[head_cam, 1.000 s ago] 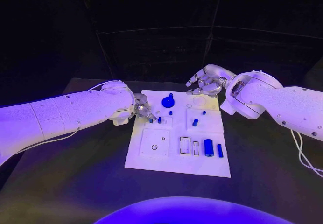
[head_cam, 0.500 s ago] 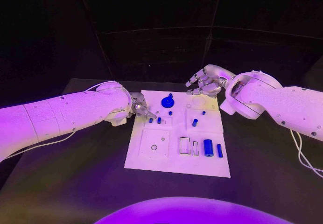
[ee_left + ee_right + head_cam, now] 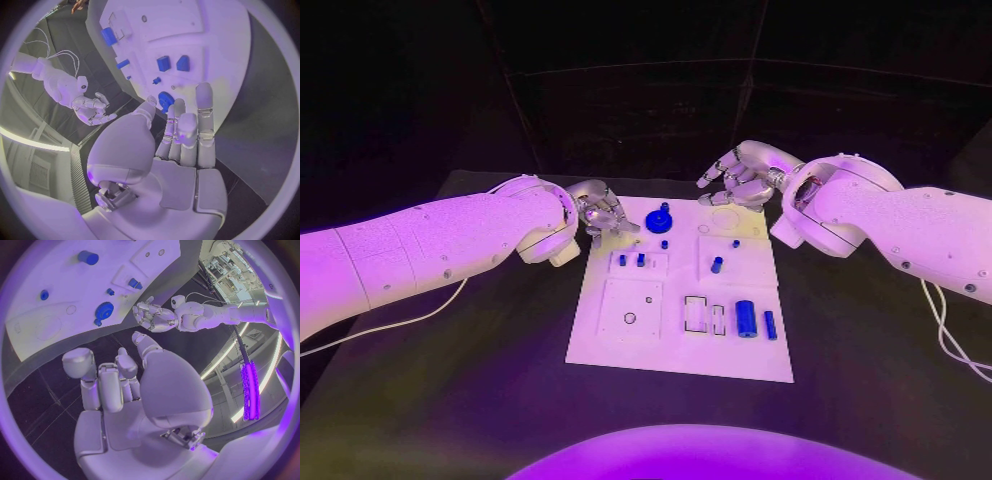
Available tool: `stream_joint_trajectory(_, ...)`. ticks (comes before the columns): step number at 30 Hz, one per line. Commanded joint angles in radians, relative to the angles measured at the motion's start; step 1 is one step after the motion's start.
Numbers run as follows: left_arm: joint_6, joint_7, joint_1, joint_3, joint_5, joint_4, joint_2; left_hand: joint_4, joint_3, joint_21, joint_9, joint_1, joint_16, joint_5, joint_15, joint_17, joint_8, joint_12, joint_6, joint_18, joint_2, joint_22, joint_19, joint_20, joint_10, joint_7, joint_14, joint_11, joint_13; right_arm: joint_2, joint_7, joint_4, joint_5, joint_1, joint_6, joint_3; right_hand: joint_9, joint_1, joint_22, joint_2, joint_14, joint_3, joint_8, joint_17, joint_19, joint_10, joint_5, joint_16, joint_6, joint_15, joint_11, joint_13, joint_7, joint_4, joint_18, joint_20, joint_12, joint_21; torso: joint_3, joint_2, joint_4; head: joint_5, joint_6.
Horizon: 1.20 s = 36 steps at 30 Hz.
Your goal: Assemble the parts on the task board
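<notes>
The white task board [image 3: 635,345] lies in the middle of the black table. On it are a round blue gear-like part [image 3: 659,218] at the far end, two small blue pegs [image 3: 630,260] side by side on the left, a peg [image 3: 718,263] further right, and a blue cylinder [image 3: 747,318] beside a thin blue bar [image 3: 770,324]. My left hand [image 3: 600,212] hovers at the board's far left corner, fingers partly curled and holding nothing [image 3: 181,135]. My right hand [image 3: 740,178] hangs beyond the far right corner, fingers loosely apart, holding nothing [image 3: 119,380].
The board has sunken slots: a square pocket with a small hole [image 3: 630,305] and narrow rectangular openings [image 3: 697,312]. Black table surface [image 3: 459,380] surrounds the board. A white cable [image 3: 949,335] hangs from my right arm.
My left hand has drawn back from the two small pegs to the board's far left corner, leaving both pegs uncovered. The right hand has stayed in place.
</notes>
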Motion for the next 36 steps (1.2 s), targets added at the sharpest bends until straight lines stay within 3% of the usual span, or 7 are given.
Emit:
stream_joint_trajectory(1,-0.046,0.190,0.002,0.000,0.052,-0.005,0.018,-0.043,0.031,-0.042,-0.031,0.077,-0.093,0.005,0.015,-0.116,-0.032,-0.055,-0.017,0.013,0.006,-0.026,-0.029,0.015,-0.057,0.007,-0.086,0.015,-0.045,0.002,0.010,-0.001,0.003,0.002,-0.004,0.001,-0.001,-0.005,-0.001,-0.004,0.050,-0.002,0.003,-0.001,-0.004,-0.008,0.004,-0.004,-0.003,-0.006,0.000,-0.001,-0.002,0.006,0.018,0.001,-0.005,-0.004,-0.0002,0.001,-0.0009,-0.004,0.004)
stream_joint_trajectory(3,-0.021,0.220,0.001,0.000,0.008,-0.010,0.031,-0.083,0.074,-0.061,-0.066,0.138,-0.108,0.003,0.019,-0.148,-0.067,-0.101,-0.002,0.019,0.005,-0.040,-0.032,0.023,-0.078,0.012,-0.109,0.026,-0.094,0.003,0.011,-0.002,0.003,0.002,-0.005,0.001,-0.001,-0.004,-0.001,-0.003,0.050,-0.002,0.003,-0.001,-0.004,-0.008,0.005,-0.004,-0.003,-0.006,0.000,-0.002,-0.002,0.006,0.018,0.001,-0.005,-0.004,-0.0003,0.002,-0.0023,-0.005,0.006)
stream_joint_trajectory(5,-0.002,0.243,0.001,0.000,-0.059,-0.017,0.044,-0.122,0.116,-0.052,-0.107,0.179,-0.045,0.003,0.017,-0.096,-0.112,-0.125,0.018,0.019,-0.014,-0.035,-0.016,0.024,-0.061,0.012,-0.069,0.020,-0.135,0.004,0.012,-0.002,0.003,0.002,-0.006,0.001,-0.001,-0.004,-0.001,-0.003,0.050,-0.001,0.003,-0.001,-0.004,-0.009,0.005,-0.004,-0.004,-0.006,0.000,-0.003,-0.002,0.006,0.018,0.001,-0.006,-0.004,-0.0006,0.002,-0.0033,-0.007,0.008)
stream_joint_trajectory(9,0.012,0.275,0.000,0.000,-0.155,-0.038,0.070,-0.157,0.172,-0.012,-0.171,0.175,0.065,0.002,0.008,-0.014,-0.183,-0.166,0.083,0.019,-0.055,-0.007,0.009,0.016,-0.022,-0.002,0.001,0.013,-0.210,0.005,0.014,-0.003,0.003,0.002,-0.008,0.001,-0.001,-0.003,-0.001,-0.003,0.050,-0.001,0.004,-0.001,-0.004,-0.009,0.005,-0.004,-0.004,-0.006,0.000,-0.003,-0.002,0.006,0.018,0.001,-0.006,-0.004,0.0003,0.003,-0.0045,-0.010,0.012)
stream_joint_trajectory(11,0.016,0.280,0.000,0.000,-0.204,-0.055,0.088,-0.156,0.184,-0.006,-0.186,0.161,0.070,0.004,0.015,-0.023,-0.199,-0.189,0.097,0.021,-0.061,-0.003,0.013,0.016,-0.031,0.000,0.004,0.017,-0.235,0.006,0.015,-0.003,0.003,0.002,-0.010,0.001,-0.001,-0.002,-0.002,-0.003,0.049,0.000,0.004,-0.002,-0.004,-0.010,0.006,-0.005,-0.004,-0.006,0.000,-0.004,-0.002,0.005,0.018,0.001,-0.007,-0.005,0.0007,0.002,-0.0041,-0.013,0.012)
stream_joint_trajectory(18,0.033,0.249,-0.001,-0.001,-0.325,-0.106,0.141,-0.133,0.170,0.085,-0.221,0.102,0.202,0.002,0.014,0.129,-0.238,-0.220,0.128,0.012,-0.090,0.066,0.117,0.020,-0.030,0.004,0.141,0.022,-0.293,0.009,0.014,-0.003,0.003,0.002,-0.011,0.001,-0.001,-0.002,-0.002,-0.003,0.049,0.000,0.004,-0.003,-0.005,-0.010,0.006,-0.005,-0.004,-0.006,0.000,-0.004,-0.002,0.005,0.019,0.001,-0.007,-0.005,-0.0005,0.003,-0.0043,-0.014,0.013)
stream_joint_trajectory(36,0.092,0.179,-0.016,-0.018,-0.487,-0.195,0.229,-0.118,0.130,0.225,-0.254,0.095,0.248,0.002,-0.002,0.181,-0.275,-0.238,0.185,-0.016,-0.088,0.209,0.224,0.005,0.012,-0.007,0.209,0.010,-0.353,0.014,0.010,-0.008,0.004,0.002,-0.075,0.001,-0.001,0.002,-0.021,0.000,0.047,0.007,0.004,-0.014,-0.012,-0.029,0.008,-0.012,-0.005,-0.007,0.000,-0.031,-0.002,0.006,0.022,0.001,-0.029,-0.014,-0.0007,0.004,-0.0049,-0.016,0.015)
